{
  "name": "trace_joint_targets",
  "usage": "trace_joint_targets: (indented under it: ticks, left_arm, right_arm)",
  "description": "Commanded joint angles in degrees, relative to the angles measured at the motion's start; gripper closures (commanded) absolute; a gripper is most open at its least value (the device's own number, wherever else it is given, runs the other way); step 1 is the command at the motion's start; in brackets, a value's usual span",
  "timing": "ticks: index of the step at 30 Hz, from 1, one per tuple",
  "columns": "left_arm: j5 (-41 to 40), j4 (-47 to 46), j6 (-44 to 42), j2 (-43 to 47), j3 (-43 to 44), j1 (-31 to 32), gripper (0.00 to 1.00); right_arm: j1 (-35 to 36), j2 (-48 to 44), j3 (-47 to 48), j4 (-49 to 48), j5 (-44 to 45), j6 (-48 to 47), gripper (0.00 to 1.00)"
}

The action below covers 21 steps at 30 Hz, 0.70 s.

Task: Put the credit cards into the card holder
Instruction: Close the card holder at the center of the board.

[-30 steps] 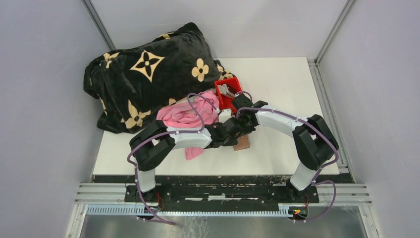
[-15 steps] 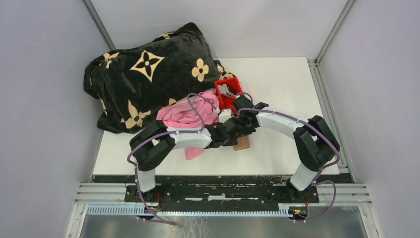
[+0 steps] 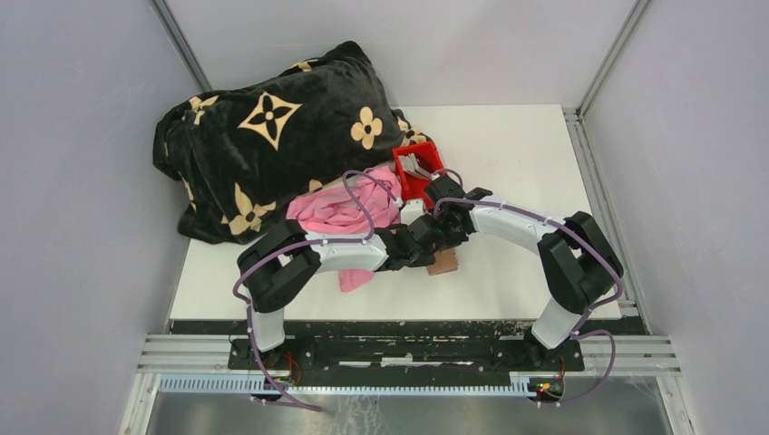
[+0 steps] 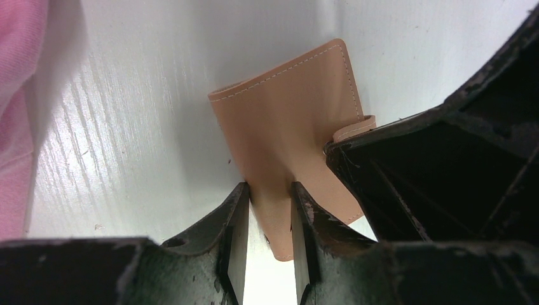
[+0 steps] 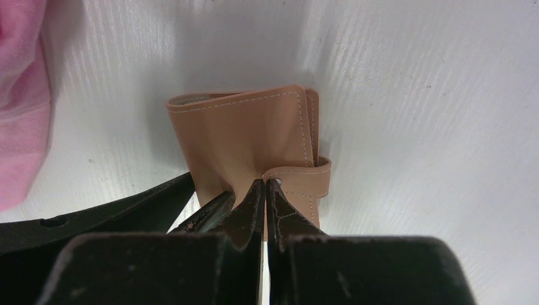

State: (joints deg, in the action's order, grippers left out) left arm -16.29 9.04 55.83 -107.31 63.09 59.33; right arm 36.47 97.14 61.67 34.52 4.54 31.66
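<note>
- Left gripper [image 4: 267,190] clamps the near edge of the tan leather bifold card holder [image 4: 286,121], at near-centre of the white table [image 3: 526,154].
- Right gripper [image 5: 266,185] is pinched tight on its snap tab.
- Crumpled pink cloth [image 3: 340,210] lies just left.
- Grey-white credit cards [image 3: 414,164] stand in the red plastic bin [image 3: 413,188] behind.

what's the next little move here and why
Probably the right gripper should peel the snap tab away from the card holder. The holder is folded shut, the left gripper clamps its body, and the right's closed tips seem to pinch the tab's end.
</note>
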Motion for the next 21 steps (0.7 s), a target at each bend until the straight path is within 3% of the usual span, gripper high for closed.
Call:
trace_joint_targets:
  ticks: [1, 21]
  left_arm:
    - [1.68, -0.89, -1.06, -4.58, -0.51, 0.12, 0.65]
    - [2.26, -1.59, -1.34, -5.04, -1.02, 0.15, 0.65]
  right_arm:
    - [1.49, 0.99, -0.27, 0.00, -3.02, 0.49, 0.98]
    - [1.90, 5.24, 1.29, 0.35, -4.08, 0.07, 0.97]
